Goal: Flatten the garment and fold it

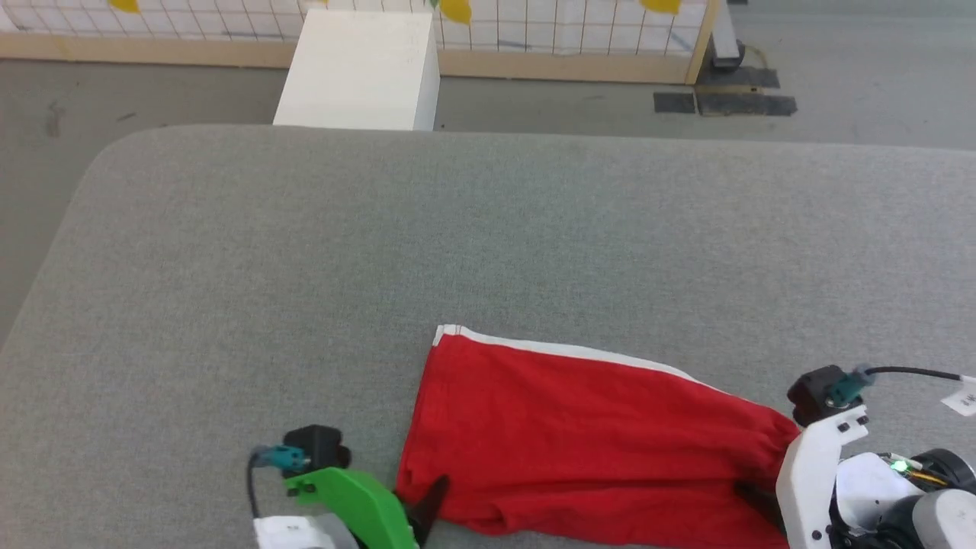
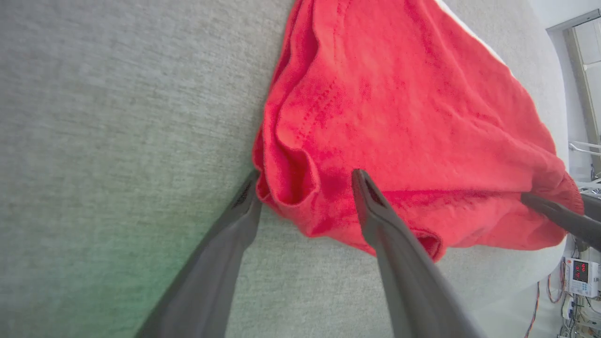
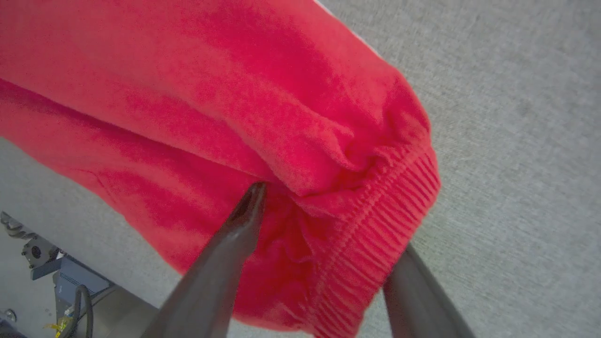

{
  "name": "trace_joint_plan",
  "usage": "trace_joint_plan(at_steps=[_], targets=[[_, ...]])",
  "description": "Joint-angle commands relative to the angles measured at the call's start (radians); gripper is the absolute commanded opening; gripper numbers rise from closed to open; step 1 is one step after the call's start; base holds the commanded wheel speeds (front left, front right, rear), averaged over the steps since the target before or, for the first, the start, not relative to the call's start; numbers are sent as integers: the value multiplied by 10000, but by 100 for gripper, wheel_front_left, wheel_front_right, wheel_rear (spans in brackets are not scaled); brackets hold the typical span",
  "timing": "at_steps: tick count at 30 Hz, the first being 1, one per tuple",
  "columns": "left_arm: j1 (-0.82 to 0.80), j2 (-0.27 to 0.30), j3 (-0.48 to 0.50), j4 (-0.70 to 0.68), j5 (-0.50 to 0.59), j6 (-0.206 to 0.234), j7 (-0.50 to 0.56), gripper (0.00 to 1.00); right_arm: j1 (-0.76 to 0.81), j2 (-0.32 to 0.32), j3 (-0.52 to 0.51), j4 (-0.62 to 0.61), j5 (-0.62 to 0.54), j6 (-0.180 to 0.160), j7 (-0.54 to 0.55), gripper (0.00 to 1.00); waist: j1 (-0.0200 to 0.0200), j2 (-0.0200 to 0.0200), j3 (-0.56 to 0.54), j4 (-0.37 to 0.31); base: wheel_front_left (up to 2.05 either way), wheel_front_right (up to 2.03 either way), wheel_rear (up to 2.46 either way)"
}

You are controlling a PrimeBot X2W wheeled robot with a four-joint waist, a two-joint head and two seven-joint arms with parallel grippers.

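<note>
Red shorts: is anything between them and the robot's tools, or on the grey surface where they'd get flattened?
Nothing visible. The left tool straddles the shorts' hem corner, the right tool straddles the waistband, and no object lies on the grey surface around them.

No wording can be read anywhere. In the left wrist view, past the bunched end of the garment (image 2: 399, 117), a small white monitor (image 2: 581, 277) shows red digits too small to make out. In the head view, beside that same end, a white tag (image 1: 964, 398) on a black cable (image 1: 915, 372) carries dark marks, which are also illegible.
</note>
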Motion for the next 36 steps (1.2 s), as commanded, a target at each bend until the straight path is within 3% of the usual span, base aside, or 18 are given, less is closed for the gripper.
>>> trace_joint_plan(at_steps=[1, 10, 14, 16, 19, 23, 29, 36], targets=[[255, 336, 158, 44, -51, 196, 123, 100, 212, 178, -229, -24, 169, -17, -209, 100, 0, -1, -266, -71, 0, 0, 0], [432, 1337, 1408, -1684, -170, 884, 78, 100, 1431, 1505, -2771, -1372, 1151, -17, -315, 100, 0, -1, -987, -308, 0, 0, 0], [89, 1593, 1844, -2077, 505, 921, -922, 100, 1736, 1716, -3702, -1827, 1260, -17, 20, 100, 0, -1, -915, -468, 0, 0, 0], [-215, 1685, 2012, -2127, 1198, 740, -2023, 100, 1698, 1790, -3957, -1892, 1445, -17, 71, 100, 0, -1, -814, -555, 0, 0, 0], [-543, 1807, 2006, -1890, 2450, 340, -4028, 100, 1563, 1440, -3659, -1741, 1527, -17, -18, 100, 0, -1, -623, -701, 0, 0, 0], [-728, 1610, 1933, -1400, 3295, 41, -5806, 100, 1342, 958, -2908, -1154, 2173, -17, -140, 100, 0, -1, -317, -761, 0, 0, 0], [-967, 1122, 2108, -1097, 3942, -159, -6281, 100, 766, 344, -1972, -232, 2660, -17, -395, 100, 0, -1, 103, -627, 0, 0, 0], [-999, 674, 2453, -1036, 4465, -420, -6310, 100, 146, 261, -725, 553, 2833, -17, -748, 100, 0, -1, 452, -330, 0, 0, 0]])
